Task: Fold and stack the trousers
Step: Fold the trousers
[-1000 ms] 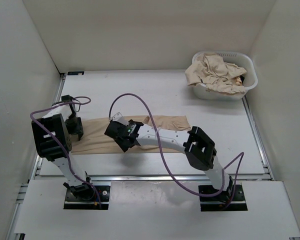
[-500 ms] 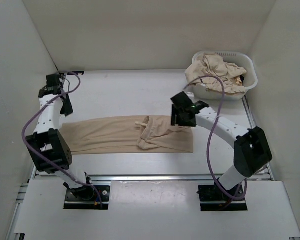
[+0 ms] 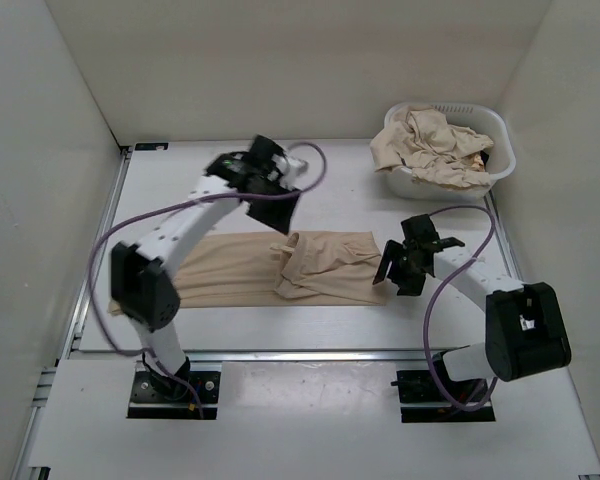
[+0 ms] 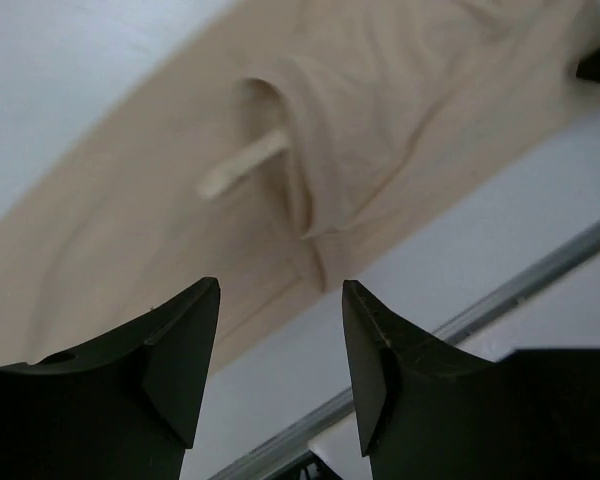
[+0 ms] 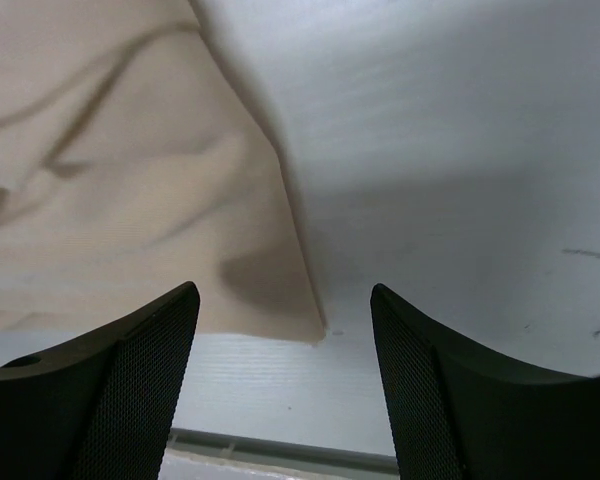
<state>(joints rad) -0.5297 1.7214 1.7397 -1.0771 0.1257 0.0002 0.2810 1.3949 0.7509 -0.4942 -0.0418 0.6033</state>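
Observation:
A pair of beige trousers [image 3: 240, 268] lies flat along the table, with its right part folded over in wrinkles and a loose strip [image 4: 242, 165] sticking out. My left gripper [image 3: 278, 195] is open and empty, held above the table just behind the middle of the trousers [image 4: 310, 120]. My right gripper [image 3: 393, 268] is open and empty, low beside the right end of the trousers. In the right wrist view the near right corner of the cloth [image 5: 305, 325] lies between my open fingers [image 5: 130, 390].
A white laundry basket [image 3: 500, 165] at the back right holds a heap of beige clothes [image 3: 430, 145]. Metal rails run along the table's front edge [image 3: 310, 352] and its sides. White walls close in the table on three sides.
My left gripper swung from the trousers' left end to behind their middle. My right gripper moved from the trousers' middle to their right end. The trousers lie much as before.

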